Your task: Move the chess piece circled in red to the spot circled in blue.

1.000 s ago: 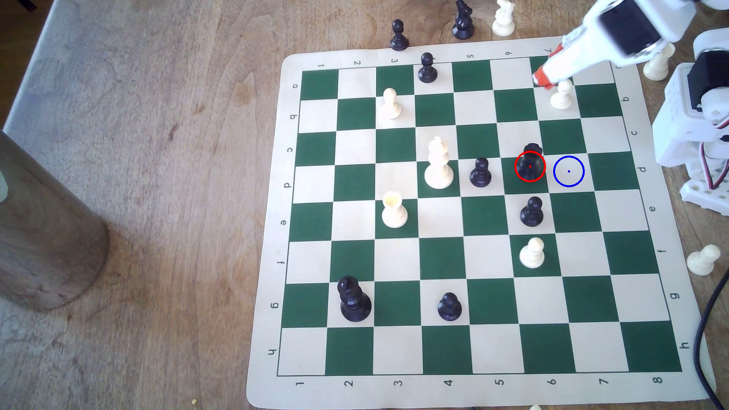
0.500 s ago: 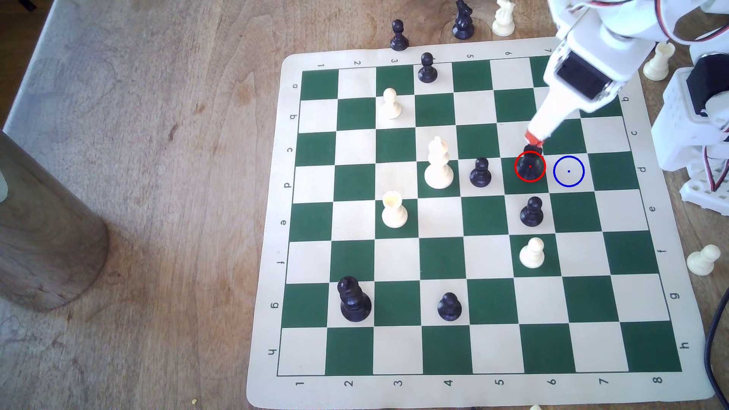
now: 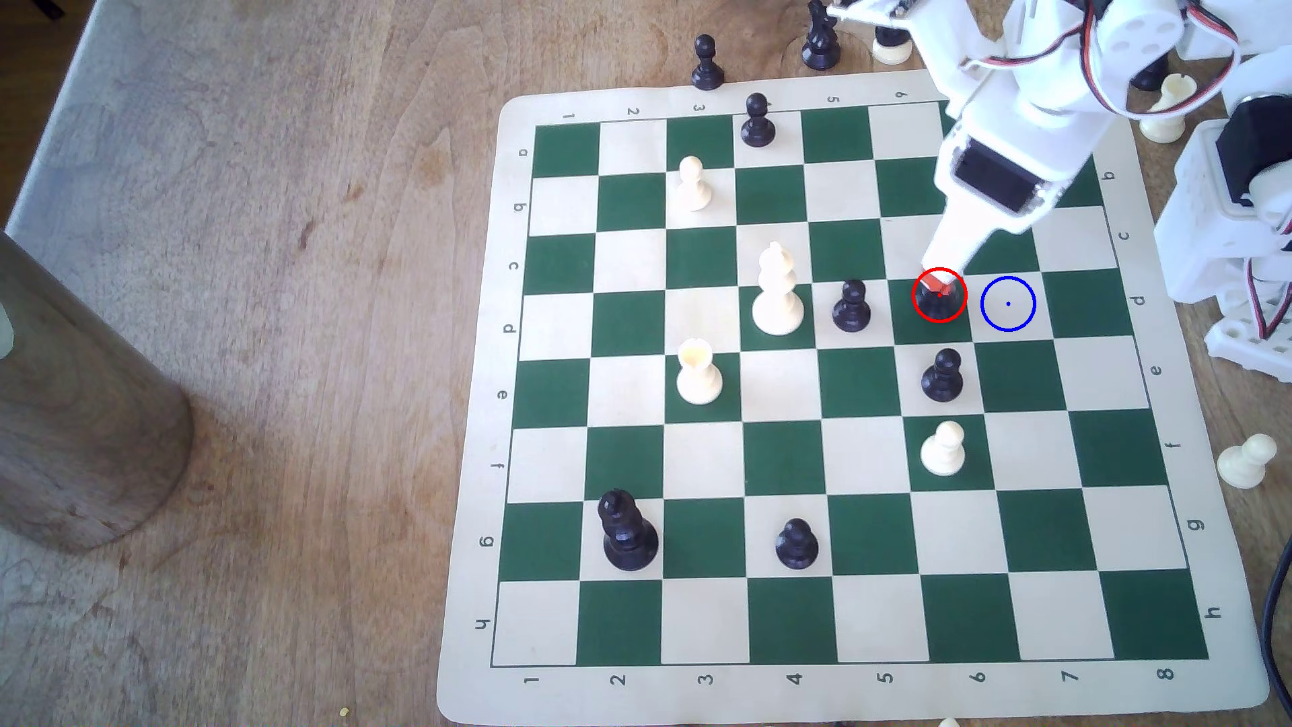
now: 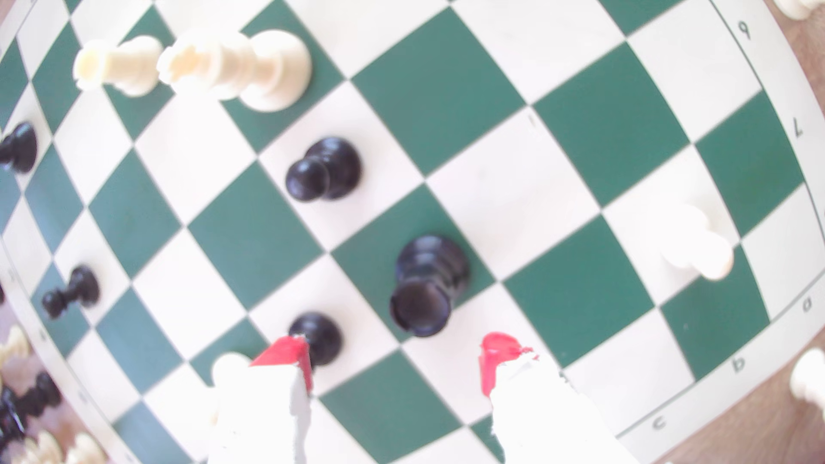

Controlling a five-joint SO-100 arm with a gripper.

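The black rook (image 3: pixel 937 309) stands on a green square inside the red ring, its top partly covered by my red-tipped gripper (image 3: pixel 937 285) in the exterior view. In the wrist view the rook (image 4: pixel 426 285) stands upright just beyond the gripper (image 4: pixel 393 359), whose jaws are wide apart. The red fingertips (image 4: pixel 285 354) hold nothing and do not touch the rook. The blue ring with its centre dot (image 3: pixel 1007 303) marks the bare cream square just to the exterior view's right of the rook.
Black pawns stand close to the rook, one a square to the exterior view's left (image 3: pixel 851 307) and one toward the near edge (image 3: pixel 942 377). A white pawn (image 3: pixel 944 451) is further on. The arm's base (image 3: pixel 1244 210) is off the board's right edge.
The arm has come down over the rook. Its red tip went from higher up to directly over the red ring.
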